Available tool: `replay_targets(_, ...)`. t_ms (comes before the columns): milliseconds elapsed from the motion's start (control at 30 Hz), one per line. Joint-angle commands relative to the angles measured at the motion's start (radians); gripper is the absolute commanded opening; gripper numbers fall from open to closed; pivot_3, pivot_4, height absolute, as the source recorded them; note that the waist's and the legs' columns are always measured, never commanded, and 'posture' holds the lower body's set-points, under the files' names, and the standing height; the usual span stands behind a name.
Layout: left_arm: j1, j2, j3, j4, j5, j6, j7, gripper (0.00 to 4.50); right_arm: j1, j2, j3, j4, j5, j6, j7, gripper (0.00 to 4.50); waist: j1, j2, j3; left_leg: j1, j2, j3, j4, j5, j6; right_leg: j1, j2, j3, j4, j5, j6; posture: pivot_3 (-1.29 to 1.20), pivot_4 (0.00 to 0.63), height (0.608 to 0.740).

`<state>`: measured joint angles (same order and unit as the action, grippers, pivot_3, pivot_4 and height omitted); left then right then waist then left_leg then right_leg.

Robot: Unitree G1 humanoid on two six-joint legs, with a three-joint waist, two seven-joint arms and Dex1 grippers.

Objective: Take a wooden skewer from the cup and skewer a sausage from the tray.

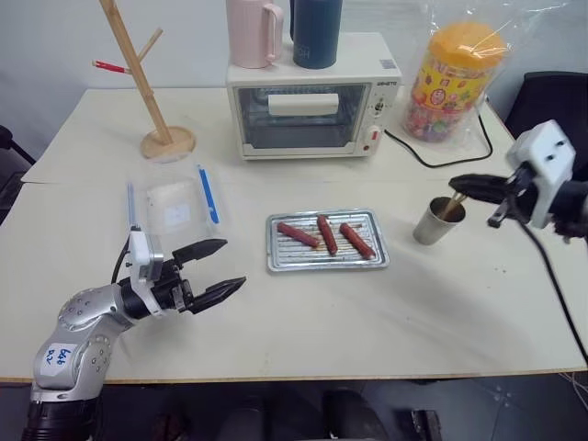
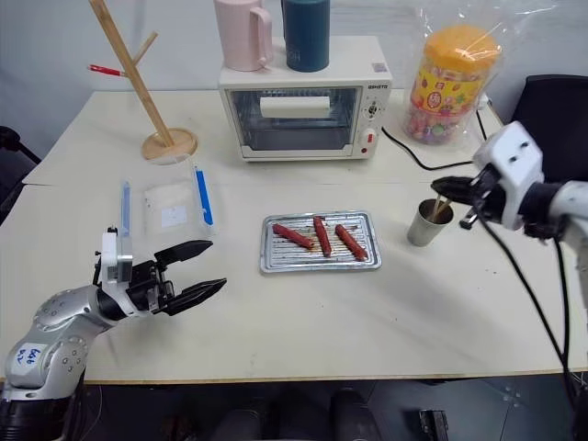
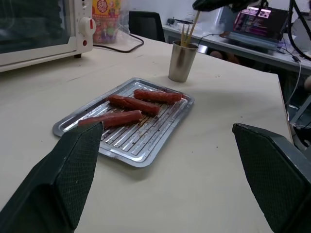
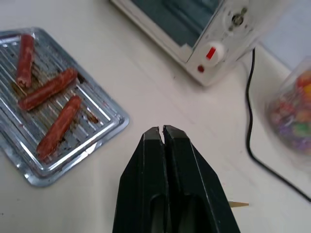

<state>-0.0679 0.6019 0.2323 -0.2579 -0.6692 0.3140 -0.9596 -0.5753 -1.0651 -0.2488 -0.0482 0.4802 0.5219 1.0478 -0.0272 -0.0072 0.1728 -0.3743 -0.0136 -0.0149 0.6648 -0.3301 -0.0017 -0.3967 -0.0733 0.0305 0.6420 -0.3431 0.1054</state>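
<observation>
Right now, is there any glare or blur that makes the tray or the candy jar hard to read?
Left wrist view: the tray is sharp, its rim catching soft glints. Right wrist view: the candy jar is blurred at the edge. Left eye view: its plastic bag shows bright streaks of glare.

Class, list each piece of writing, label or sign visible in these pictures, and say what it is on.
Brand word on the toaster oven, top right of its front: too small to read.
Printed label on the candy jar: blurred, unreadable.
Handwritten blue marks on a white sticker on the left arm: unreadable.
Embossed word on the dark tumbler: unreadable.
</observation>
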Motion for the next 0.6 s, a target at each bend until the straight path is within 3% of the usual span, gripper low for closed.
replay_targets(33,-0.013,-0.008,0.010,-0.001,-0.023,-0.002,-0.006,4.50,-0.108,-0.039,-0.097,0.023,0.121,0.048,0.058,0.01,0.000,0.000,0.000,0.000,0.000,0.000,0.000,0.000,0.000,0.000,0.000,0.000,0.000,0.000,0.000,0.00,0.150,0.740)
replay_targets(133,-0.027,-0.027,0.019,-0.004,-0.080,0.044,0.005,4.50,-0.166,0.003,-0.136,0.018,0.245,0.161,0.037,0.01,0.000,0.000,0.000,0.001,0.000,0.000,0.000,0.000,0.000,0.000,0.000,0.000,0.000,0.000,0.000,0.00,0.150,0.740)
replay_targets(300,-0.098,-0.094,0.011,-0.018,-0.171,0.107,0.054,4.50,-0.155,0.282,-0.183,-0.135,0.602,0.375,-0.201,0.01,-0.002,-0.002,0.000,0.001,0.001,-0.001,0.001,0.000,0.000,0.001,0.000,-0.001,0.001,0.000,0.000,0.00,0.150,0.740)
replay_targets(500,-0.212,-0.200,-0.063,0.008,-0.166,0.114,0.095,4.50,-0.055,0.550,-0.120,-0.265,0.880,0.443,-0.427,0.01,0.006,-0.001,0.000,-0.002,0.000,-0.002,0.002,0.001,-0.001,-0.001,0.000,-0.002,0.005,0.000,0.001,0.00,0.150,0.740)
replay_targets(600,-0.247,-0.235,-0.096,0.005,-0.188,0.149,0.100,4.50,-0.023,0.621,-0.075,-0.291,0.909,0.430,-0.495,0.01,0.006,-0.001,0.000,-0.002,0.000,-0.002,0.003,0.000,0.000,0.000,-0.001,-0.002,0.005,0.001,0.001,0.00,0.150,0.740)
